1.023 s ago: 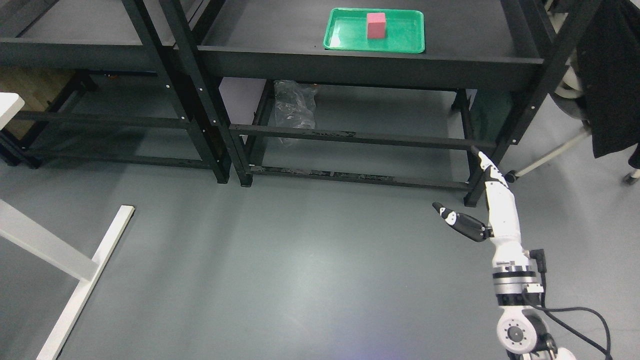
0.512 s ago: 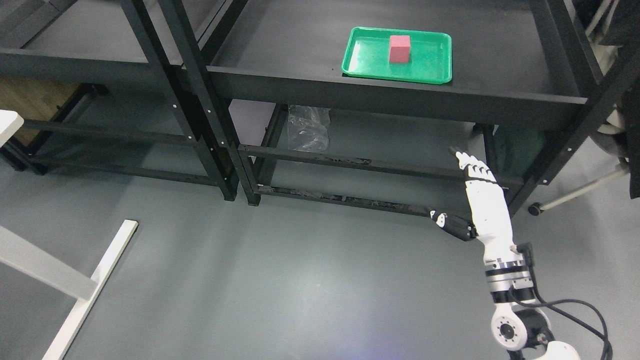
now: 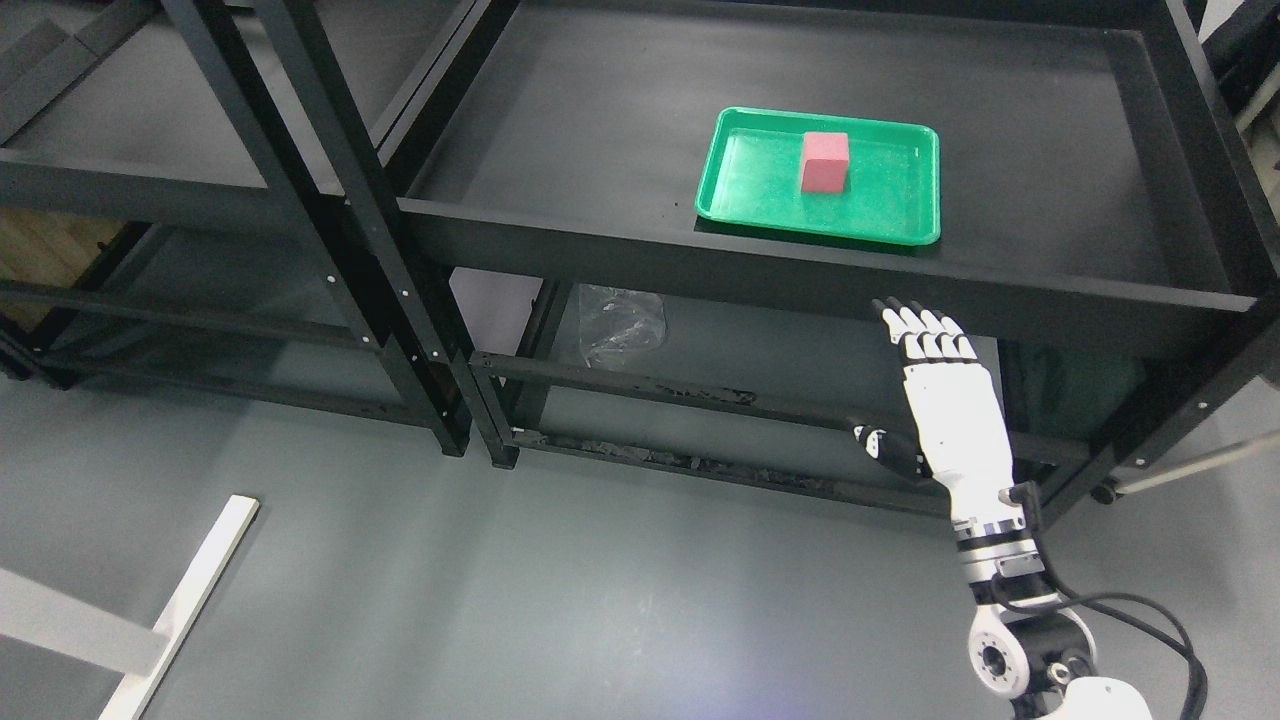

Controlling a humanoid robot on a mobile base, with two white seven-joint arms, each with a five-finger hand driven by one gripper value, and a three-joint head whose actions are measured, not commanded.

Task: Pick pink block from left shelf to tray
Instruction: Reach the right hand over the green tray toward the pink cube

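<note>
The whole view has shifted since the earlier pictures: the camera has tipped up and moved in, so the black right shelf [image 3: 620, 150] now fills the upper half of the head view, and its deck is seen further back than before. That is the camera moving, not the shelving. The left shelf [image 3: 130, 130], a second black rack standing just beside it, shows only a bare stretch of deck at the upper left.

On the right shelf, toward the front lip, lies the green tray [image 3: 760, 195]. The pink block [image 3: 825, 162] stands upright inside it, right of the tray's middle and apart from the rim, in the same place on the tray as in the earlier pictures. Judged from this, the block is already in the tray (there is nothing pink on the left shelf to fetch), but the arm's part in the task does not seem over.

Below, on the lower level, a crumpled clear plastic bag [image 3: 620, 325] lies behind the crossbar.

The right hand [image 3: 945, 400] only looks higher against the rack: its tips, which earlier showed at the lower crossbar, now show just under the shelf's front lip. Its fingers [image 3: 925, 330] are stretched out straight and close together, thumb held out to the side, holding nothing and touching nothing that can be made out. The left hand does not show.
</note>
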